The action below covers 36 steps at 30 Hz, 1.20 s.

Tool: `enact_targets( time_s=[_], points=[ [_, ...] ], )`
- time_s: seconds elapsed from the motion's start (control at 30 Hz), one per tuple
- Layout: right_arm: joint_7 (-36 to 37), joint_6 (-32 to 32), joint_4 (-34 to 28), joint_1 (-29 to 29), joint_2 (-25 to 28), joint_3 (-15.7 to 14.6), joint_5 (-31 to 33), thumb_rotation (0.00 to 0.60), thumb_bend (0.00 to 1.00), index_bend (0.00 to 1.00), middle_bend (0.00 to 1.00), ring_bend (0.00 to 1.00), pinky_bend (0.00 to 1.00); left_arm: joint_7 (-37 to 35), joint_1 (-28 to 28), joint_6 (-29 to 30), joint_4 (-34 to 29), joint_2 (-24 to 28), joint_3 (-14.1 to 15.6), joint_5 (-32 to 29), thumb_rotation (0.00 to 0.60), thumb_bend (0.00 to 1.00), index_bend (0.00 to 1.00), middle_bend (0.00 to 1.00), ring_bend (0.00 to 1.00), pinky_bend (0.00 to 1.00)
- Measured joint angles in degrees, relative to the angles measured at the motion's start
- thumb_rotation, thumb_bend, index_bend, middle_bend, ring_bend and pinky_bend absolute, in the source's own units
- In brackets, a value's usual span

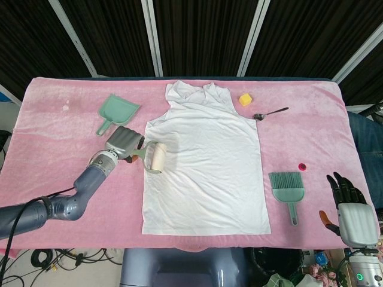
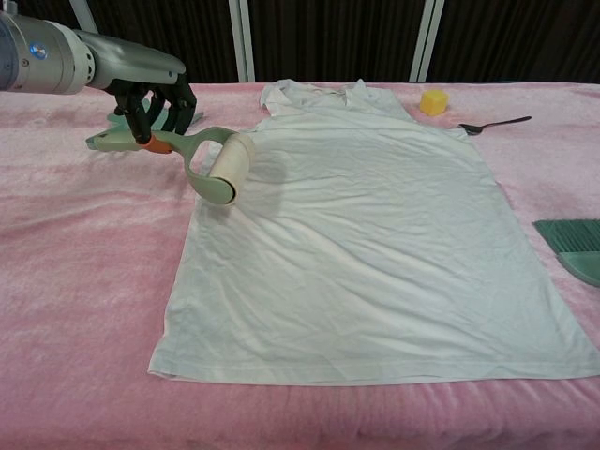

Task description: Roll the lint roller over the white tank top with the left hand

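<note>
Green dustpan (image 1: 118,112) (handle down) behind left hand (image 1: 124,143).

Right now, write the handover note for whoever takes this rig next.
Left hand holds the roller by its handle; the roll sits at the left edge of the tank top, whether touching I can't tell. Right hand is open, idle near the table's right front corner. Done: roller picked up and brought to the top. Left: roll it across the fabric.
</note>
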Motion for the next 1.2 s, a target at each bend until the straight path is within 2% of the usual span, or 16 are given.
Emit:
enact_targets(
  time_s=[0.1, 0.5, 0.73, 1.2],
  points=[
    [-0.30, -0.09, 0.07, 0.05, -0.05, -0.03, -0.03, 0.600, 0.20, 0.00, 0.04, 0.10, 0.21, 1.45, -1.00, 0.73, 0.79, -1.21, 1.14, -0.57, 0.600, 0.55, 0.70, 0.63, 0.51, 0.69],
    [-0.93, 0.06, 0.49, 0.17, -0.36, -0.06, -0.55, 0.600, 0.20, 0.00, 0.04, 0.10, 0.21, 1.41, -1.84, 3.81, 3.98, -6.65, 1.92, 0.50, 0.600, 0.55, 0.71, 0.63, 0.51, 0.69],
    [-0.44, 0.16, 0.43, 0.12, -0.24, 0.01, -0.51, 0.600, 0.20, 0.00, 0.04, 0.10, 0.21, 1.25, -2.10, 3.62, 5.93, -9.41, 2.50, 0.51, 0.600, 0.55, 0.71, 0.63, 0.51, 0.69],
    [0.06, 0.15, 0.31, 0.06, -0.02, 0.07, -0.38, 0.600, 0.20, 0.00, 0.04, 0.10, 0.21, 0.12, -2.58, 5.65, 9.09, -15.77, 1.71, 1.12, 0.600, 0.55, 0.71, 0.63, 0.51, 0.70]
  ],
)
